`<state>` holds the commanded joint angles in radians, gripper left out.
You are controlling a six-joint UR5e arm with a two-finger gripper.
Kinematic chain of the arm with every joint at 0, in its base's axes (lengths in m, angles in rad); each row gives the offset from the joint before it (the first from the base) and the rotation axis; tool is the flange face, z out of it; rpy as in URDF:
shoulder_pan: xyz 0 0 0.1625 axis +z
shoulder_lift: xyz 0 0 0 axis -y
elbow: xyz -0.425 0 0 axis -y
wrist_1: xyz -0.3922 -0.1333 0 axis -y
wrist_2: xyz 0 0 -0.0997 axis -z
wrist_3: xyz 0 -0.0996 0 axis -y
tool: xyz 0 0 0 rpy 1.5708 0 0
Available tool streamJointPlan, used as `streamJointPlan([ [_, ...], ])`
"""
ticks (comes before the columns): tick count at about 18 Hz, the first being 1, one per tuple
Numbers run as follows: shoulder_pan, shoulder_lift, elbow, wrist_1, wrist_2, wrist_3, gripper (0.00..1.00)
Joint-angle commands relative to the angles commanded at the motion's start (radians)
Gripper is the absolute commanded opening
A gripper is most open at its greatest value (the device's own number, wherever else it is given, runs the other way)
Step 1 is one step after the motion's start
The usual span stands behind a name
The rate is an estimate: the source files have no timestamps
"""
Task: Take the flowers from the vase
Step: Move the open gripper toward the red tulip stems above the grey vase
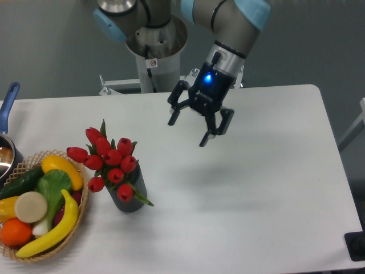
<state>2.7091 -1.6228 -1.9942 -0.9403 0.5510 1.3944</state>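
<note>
Pincer (194,132) is held above the table (256,171) with jaws spread wide and nothing between them, tilted, up and to the right of the flowers (108,160), well apart from them.

Flowers are seated in the vase (130,197) at the left part of the table, just beside the fruit basket (80,220). Red buds are fanned out wider than the vase mouth; one bud and a leaf are hung over the front rim.

Handling, as judged: the bunch is likely light and soft, buds easily crushed or bent. A grip on the heads is not advised. The best hold is expected low on the bundled stems, just above the rim, but that zone is covered by buds and leaves, so some foliage would probably be squeezed as well. The vase looks small and light; it may be tipped or dragged along if the stems are wedged, so a straight vertical lift is suggested.

Not readable: the stems and any tie are hidden inside the vase and under the buds. Vase rim is mostly masked. How deep the stems are seated cannot be told. A pot (7,148) at the left edge is cut off.
</note>
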Motion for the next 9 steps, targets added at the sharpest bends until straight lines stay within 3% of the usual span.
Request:
streamJointPlan([
  [9,-0.072,-0.043,-0.014,0.003,-0.013,0.017,1.0],
])
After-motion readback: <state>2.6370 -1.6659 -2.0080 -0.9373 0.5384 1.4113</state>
